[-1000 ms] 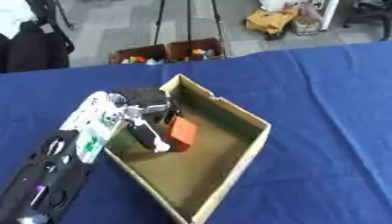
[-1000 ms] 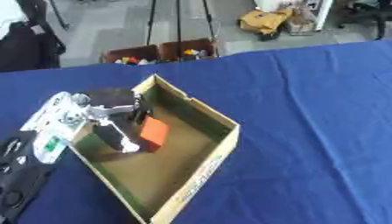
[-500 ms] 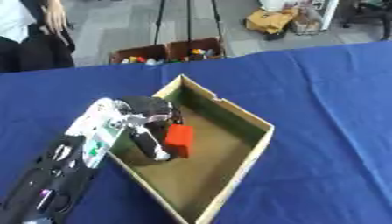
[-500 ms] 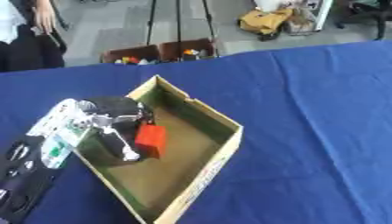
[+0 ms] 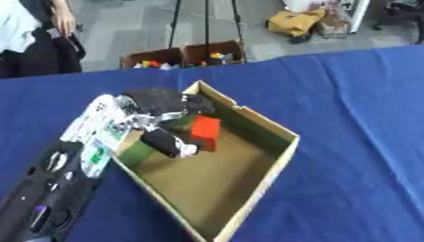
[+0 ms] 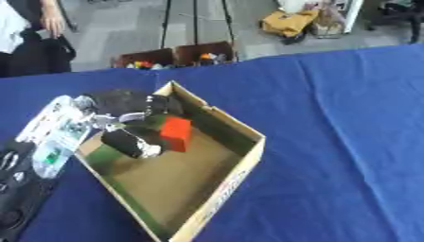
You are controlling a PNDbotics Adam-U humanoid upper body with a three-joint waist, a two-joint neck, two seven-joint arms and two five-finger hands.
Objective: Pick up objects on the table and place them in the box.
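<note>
An open cardboard box (image 5: 278, 156) lies askew on the blue table. My left arm comes in from the lower left, and my left hand (image 5: 162, 106) hangs over the box's left corner. A red block (image 5: 205, 133) stands upright inside the box, close to the far wall. The hand's dark fingers (image 5: 192, 102) curl above the block and the thumb (image 5: 168, 142) reaches to its lower edge, so the block sits between them. A green patch (image 5: 142, 152) shows inside the box's left wall under the hand. My right hand shows in neither view.
The blue tablecloth (image 5: 356, 104) stretches wide to the right of the box. Beyond the table's far edge, two cardboard bins (image 5: 186, 54) of coloured things stand on the floor by tripod legs. A person (image 5: 25, 33) stands at the upper left.
The hand and the red block have shifted together a little toward the box's far corner. The view itself has also shifted slightly.
</note>
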